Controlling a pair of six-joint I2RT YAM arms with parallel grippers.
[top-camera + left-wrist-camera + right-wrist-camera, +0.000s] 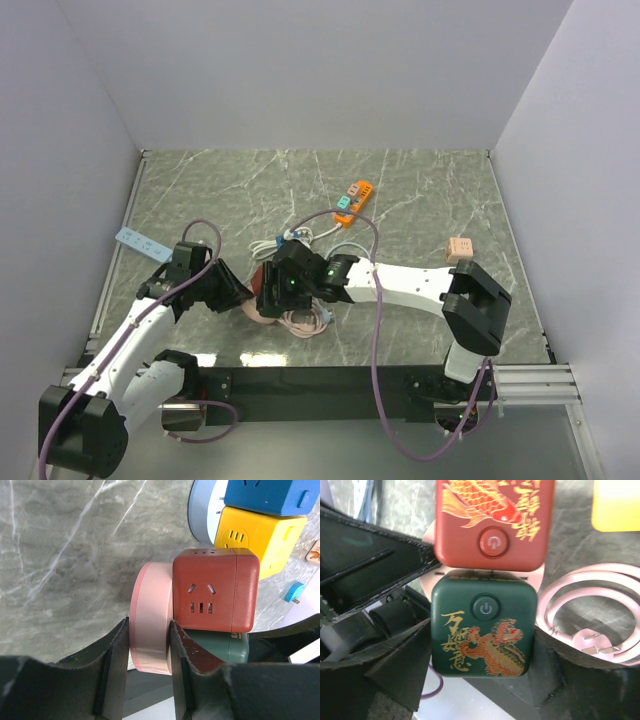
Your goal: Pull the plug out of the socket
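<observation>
Pink disc base (150, 595) clamped in left pincer (148, 635); right pincer (482, 652) flanks green cube plug (484, 625), grip uncertain; plug not yet off pink disc socket.

This looks like a robotics lab, a boxed-in test cell rather than any home or office. Plain white panels (320, 70) wall a marble-patterned desk (430, 190) on three sides. A left arm (130, 340) and a right arm (420, 285), both white and black, are bolted side by side to a metal rail (535, 382) at its near edge. Purple cables (377, 340) loop loosely off them.
</observation>
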